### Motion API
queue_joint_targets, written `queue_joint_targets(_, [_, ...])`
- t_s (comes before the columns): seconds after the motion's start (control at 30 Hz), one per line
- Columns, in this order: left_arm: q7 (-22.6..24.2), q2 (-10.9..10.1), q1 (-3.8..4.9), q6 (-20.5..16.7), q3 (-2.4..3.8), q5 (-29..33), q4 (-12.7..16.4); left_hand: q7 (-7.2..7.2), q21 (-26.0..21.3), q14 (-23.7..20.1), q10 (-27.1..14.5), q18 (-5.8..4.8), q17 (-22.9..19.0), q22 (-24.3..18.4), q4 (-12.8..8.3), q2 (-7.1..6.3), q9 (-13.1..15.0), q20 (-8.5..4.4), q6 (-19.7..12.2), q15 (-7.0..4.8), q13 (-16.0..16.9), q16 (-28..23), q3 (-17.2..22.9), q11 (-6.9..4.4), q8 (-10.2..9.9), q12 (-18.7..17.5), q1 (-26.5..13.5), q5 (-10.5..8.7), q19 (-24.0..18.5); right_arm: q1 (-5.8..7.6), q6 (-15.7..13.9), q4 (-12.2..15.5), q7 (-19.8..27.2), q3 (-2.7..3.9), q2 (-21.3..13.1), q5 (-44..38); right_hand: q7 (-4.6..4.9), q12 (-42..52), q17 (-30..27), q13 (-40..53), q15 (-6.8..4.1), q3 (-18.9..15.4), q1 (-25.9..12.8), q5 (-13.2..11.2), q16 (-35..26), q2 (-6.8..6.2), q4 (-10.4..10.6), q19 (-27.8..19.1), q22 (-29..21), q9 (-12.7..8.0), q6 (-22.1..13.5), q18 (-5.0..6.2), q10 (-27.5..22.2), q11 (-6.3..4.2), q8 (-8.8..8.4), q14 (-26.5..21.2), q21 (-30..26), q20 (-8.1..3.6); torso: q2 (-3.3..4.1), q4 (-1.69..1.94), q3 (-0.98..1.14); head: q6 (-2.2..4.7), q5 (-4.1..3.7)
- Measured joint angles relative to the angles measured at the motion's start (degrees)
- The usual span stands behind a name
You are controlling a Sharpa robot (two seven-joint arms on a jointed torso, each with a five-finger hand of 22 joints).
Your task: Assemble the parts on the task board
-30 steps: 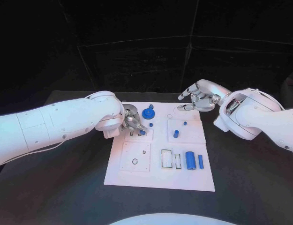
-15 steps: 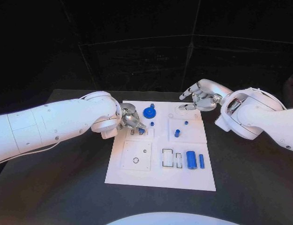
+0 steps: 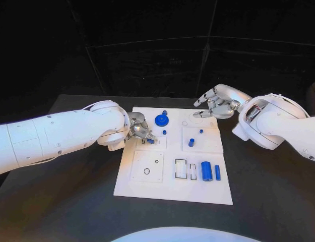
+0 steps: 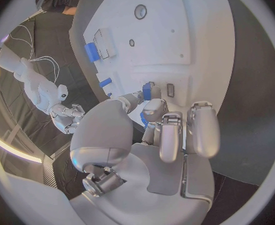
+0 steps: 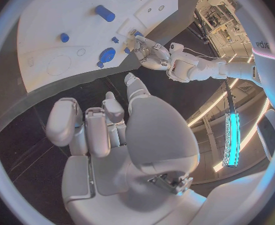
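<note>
The white task board (image 3: 173,189) lies in the middle of the black table. My left hand (image 3: 138,130) hovers over the board's far left area and pinches a small blue part (image 3: 150,141) between thumb and a finger. In the left wrist view that part (image 4: 147,91) sits just beside a small rectangular slot (image 4: 170,89). A blue round gear-like part (image 3: 162,120) stands just beyond the hand. My right hand (image 3: 215,105) hangs over the board's far right corner, fingers apart and holding nothing; the right wrist view shows the same hand (image 5: 109,130).
Small blue pegs (image 3: 190,142) stand in the board's right middle panel. Two blue cylinders (image 3: 206,171) lie side by side near the front, next to rectangular recesses (image 3: 179,169). A round hole (image 3: 146,171) marks the left front panel. Black table surrounds the board.
My left hand has shifted slightly to the left and back with the blue part still pinched. The right hand has stayed almost in place.
</note>
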Motion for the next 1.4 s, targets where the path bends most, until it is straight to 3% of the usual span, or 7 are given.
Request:
queue_joint_targets(0.47, [0.07,1.38,-0.27,-0.55,-0.48,-3.42,-0.77,0.02,0.00,0.00,0.00,0.00,0.00,-0.01,-0.63,-0.34,0.06,0.00,0.01,0.00,0.01,0.00,0.95,0.00,-0.01,0.00,-0.34,0.10,0.00,0.00,0.00,-0.10,0.05,0.00,0.12,0.00,0.00,0.00,-0.01,0.00,0.00,-0.18,0.00,0.00,0.00,0.00,0.18,0.00,-0.04,0.00,0.00,0.00,0.00,0.00,0.00,0.00,0.00,0.00,0.04,-0.08,0.00,-0.29,-0.01])
queue_joint_targets(1.4, [-0.09,1.50,-0.25,0.67,-0.45,-4.40,-0.93,0.22,0.00,0.00,0.20,0.00,0.00,0.05,-0.61,-0.05,0.26,0.01,0.02,0.00,0.43,0.00,1.22,0.20,0.32,0.00,-0.60,-0.01,0.00,-0.01,0.25,-0.43,0.09,0.00,0.46,0.00,0.00,0.00,-0.02,0.01,0.00,-0.18,0.00,0.15,-0.15,0.00,0.18,0.00,-0.12,0.00,0.00,-0.01,0.00,0.00,0.00,0.00,0.00,0.00,0.03,-0.04,-0.01,-0.49,-0.12])
